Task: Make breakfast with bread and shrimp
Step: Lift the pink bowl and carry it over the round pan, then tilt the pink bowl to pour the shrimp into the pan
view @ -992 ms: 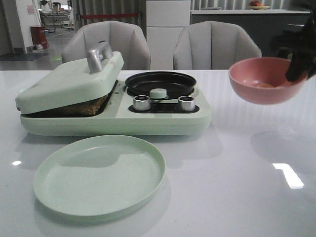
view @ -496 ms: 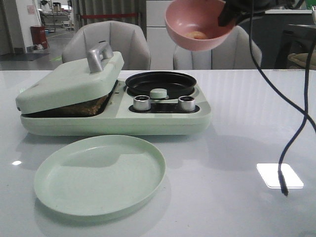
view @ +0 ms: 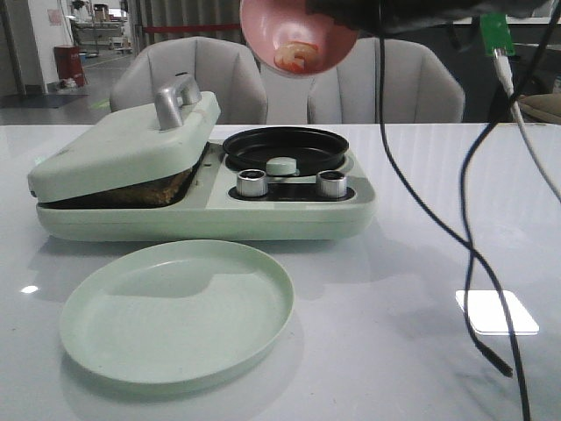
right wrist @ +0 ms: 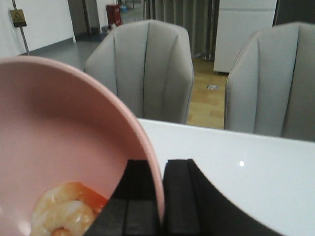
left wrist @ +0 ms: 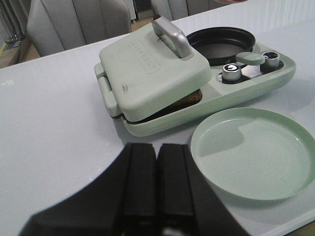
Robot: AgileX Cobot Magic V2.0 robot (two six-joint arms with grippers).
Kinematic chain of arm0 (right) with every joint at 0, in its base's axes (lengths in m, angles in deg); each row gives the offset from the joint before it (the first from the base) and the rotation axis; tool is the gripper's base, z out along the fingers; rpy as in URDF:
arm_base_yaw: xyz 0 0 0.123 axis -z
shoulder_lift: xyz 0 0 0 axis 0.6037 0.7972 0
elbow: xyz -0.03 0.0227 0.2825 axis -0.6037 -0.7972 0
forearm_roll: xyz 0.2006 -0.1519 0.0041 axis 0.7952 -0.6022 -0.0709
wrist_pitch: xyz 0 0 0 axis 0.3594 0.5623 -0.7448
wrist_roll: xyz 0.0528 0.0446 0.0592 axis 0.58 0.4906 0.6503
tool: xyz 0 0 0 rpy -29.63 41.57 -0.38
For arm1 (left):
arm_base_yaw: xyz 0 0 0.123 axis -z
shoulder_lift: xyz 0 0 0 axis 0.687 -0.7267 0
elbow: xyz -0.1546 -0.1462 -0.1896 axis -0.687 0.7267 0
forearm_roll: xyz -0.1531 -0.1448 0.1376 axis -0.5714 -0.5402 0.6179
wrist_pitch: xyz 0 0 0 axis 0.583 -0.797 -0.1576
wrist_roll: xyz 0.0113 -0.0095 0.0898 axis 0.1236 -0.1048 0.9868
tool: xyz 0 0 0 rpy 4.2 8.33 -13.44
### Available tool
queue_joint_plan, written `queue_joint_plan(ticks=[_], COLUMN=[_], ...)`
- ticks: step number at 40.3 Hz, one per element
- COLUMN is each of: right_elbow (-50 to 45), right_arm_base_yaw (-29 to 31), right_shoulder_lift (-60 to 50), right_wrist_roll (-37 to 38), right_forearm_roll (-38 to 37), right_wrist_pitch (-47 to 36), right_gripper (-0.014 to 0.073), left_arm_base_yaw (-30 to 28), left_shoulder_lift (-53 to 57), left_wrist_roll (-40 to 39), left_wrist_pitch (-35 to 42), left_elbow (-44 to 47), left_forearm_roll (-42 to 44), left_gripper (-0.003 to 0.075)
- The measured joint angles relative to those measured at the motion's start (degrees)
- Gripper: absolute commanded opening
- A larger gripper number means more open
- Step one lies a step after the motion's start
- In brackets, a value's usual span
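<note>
On the surface (view: 412, 289), the green cooker's (view: 206, 197) lowered lid mostly hides the bread (view: 149, 189). Above its black pan (view: 285, 147), the right claw (right wrist: 161, 196) pinches a tilted pink bowl's (view: 294, 39) rim, shrimp (view: 294, 54) inside. The left claw (left wrist: 156, 187) is closed, empty.

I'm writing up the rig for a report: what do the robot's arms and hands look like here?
Both hands have flat, blocky black fingers: the left hand and the right hand look alike in the wrist views. In the front view the right arm is dark, with loose black cables hanging from it, a pale grey cable beside them, and a small green board near the wrist.
</note>
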Motion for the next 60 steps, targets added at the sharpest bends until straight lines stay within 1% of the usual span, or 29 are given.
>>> queue_joint_plan(ticks=[3,7,10,14,23,29,34,38,43,53,55,57,60], right_elbow=[-1.52,-2.03,-2.03,-2.03,-2.03,-0.63,2.04,4.49,6.17,6.64,6.64,6.64,6.64], right_arm_base_yaw=[0.00,-0.11,-0.21,-0.57,-0.77,-0.91,-1.03,-1.15,-1.36,-1.40,-1.40,-1.51,-1.50], right_shoulder_lift=[1.88,4.32,5.81,7.83,9.65,9.76,10.81,12.46,13.72,15.14,15.22,15.22,15.22], right_wrist_roll=[-1.22,-5.60,-10.53,-19.01,-34.06,-44.02,-49.63,-51.77,-52.69,-52.76,-51.61,-48.14,-40.84], right_forearm_roll=[-1.93,-3.76,-4.48,-4.82,-5.01,-5.67,-8.27,-10.81,-13.41,-13.32,-12.15,-9.96,-5.40], right_wrist_pitch=[-6.73,-10.97,-12.52,-15.37,-23.98,-26.36,-26.99,-26.38,-23.28,-22.08,-22.08,-22.18,-22.18], right_gripper=[-0.0032,-0.0032,-0.0032,-0.0032,-0.0032,-0.0032,-0.0032,-0.0032,-0.0032,-0.0032,-0.0032,-0.0032,-0.0032], left_arm_base_yaw=[0.00,0.00,0.00,0.00,0.00,0.00,0.00,0.00,0.00,0.00,0.00,0.00,0.00], left_shoulder_lift=[0.12,0.35,0.35,0.35,0.35,0.35,0.35,0.35,0.35,0.35,0.35,0.35,0.35], left_wrist_roll=[0.00,0.00,0.00,0.00,0.00,0.00,0.00,0.00,0.00,0.00,0.00,0.00,0.00], left_wrist_pitch=[0.00,0.00,0.00,0.00,0.00,0.00,0.00,0.00,0.00,0.00,0.00,0.00,0.00], left_elbow=[0.00,0.00,0.00,0.00,0.00,0.00,0.00,0.00,0.00,0.00,0.00,0.00,0.00], left_forearm_roll=[0.00,0.00,0.00,0.00,0.00,0.00,0.00,0.00,0.00,0.00,0.00,0.00,0.00], left_gripper=[0.0032,0.0032,0.0032,0.0032,0.0032,0.0032,0.0032,0.0032,0.0032,0.0032,0.0032,0.0032,0.0032])
